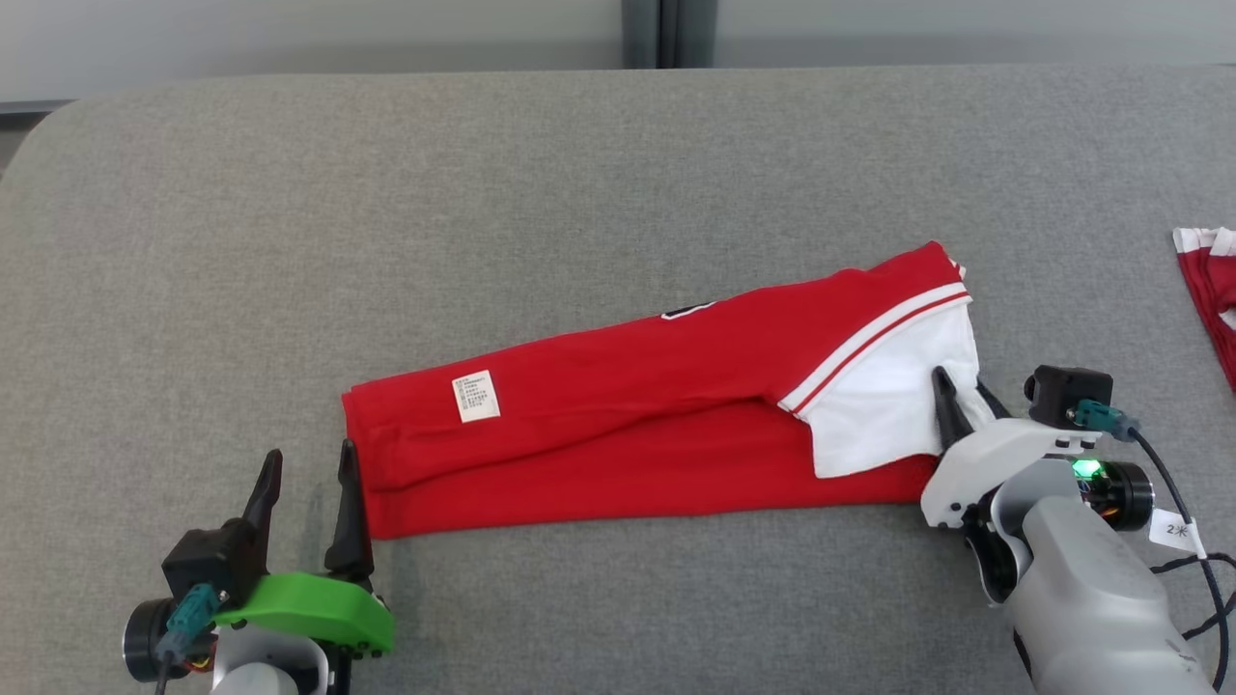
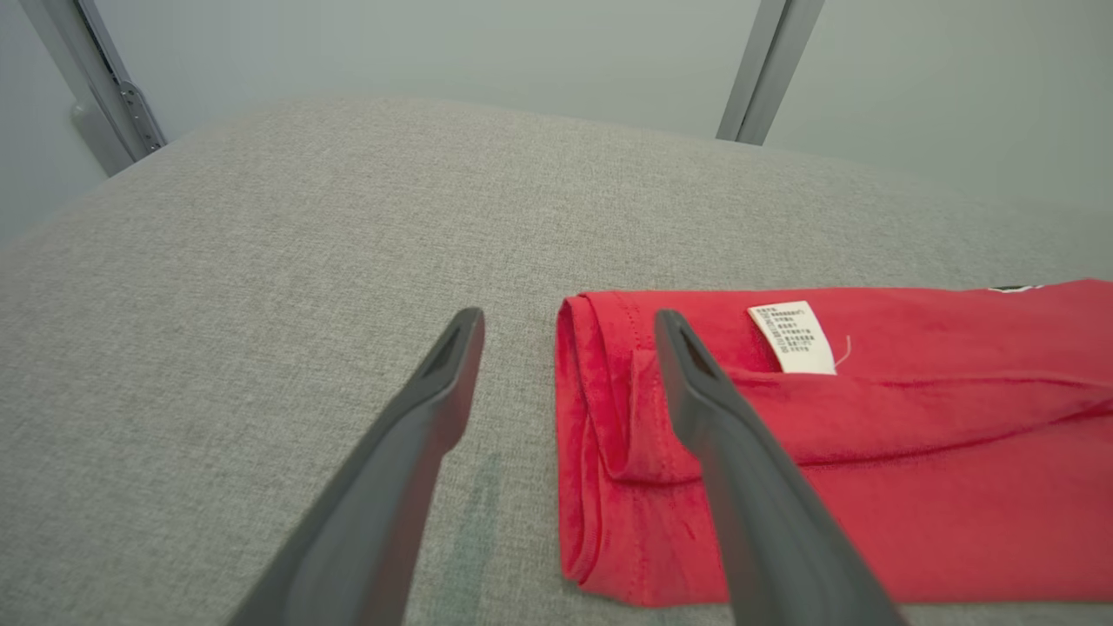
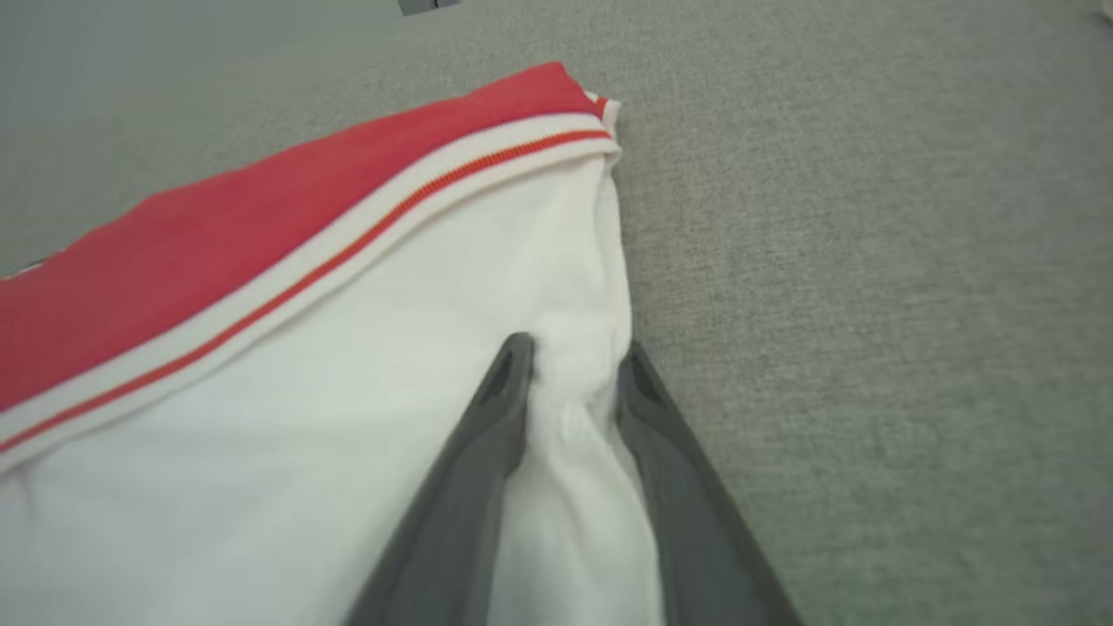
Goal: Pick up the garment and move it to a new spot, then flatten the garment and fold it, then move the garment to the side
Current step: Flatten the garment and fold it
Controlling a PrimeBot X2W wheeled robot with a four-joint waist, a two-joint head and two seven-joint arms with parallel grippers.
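— Nearest the robot, at the lower left, how does the left gripper (image 1: 311,454) stand?

— Its fingers are spread wide with nothing between them. One fingertip stands just beside the folded left end of the garment (image 1: 628,425). In the left wrist view that finger (image 2: 748,487) crosses in front of the red cloth and the other lies over bare table (image 1: 483,193).

— And the right gripper (image 1: 958,386)?

— Its fingers are drawn in on a ridge of white cloth at the garment's right end, and the cloth bunches between them.

— Where does the garment lie?

— It lies folded into a long red band across the middle of the grey table. A white panel with striped trim is at its right end, and a care label (image 1: 476,396) faces up near its left end.

— Farther off?

— A red-and-white cloth (image 1: 1212,280) lies at the table's right edge, well apart from the garment. Behind the table is a pale wall (image 1: 290,39).
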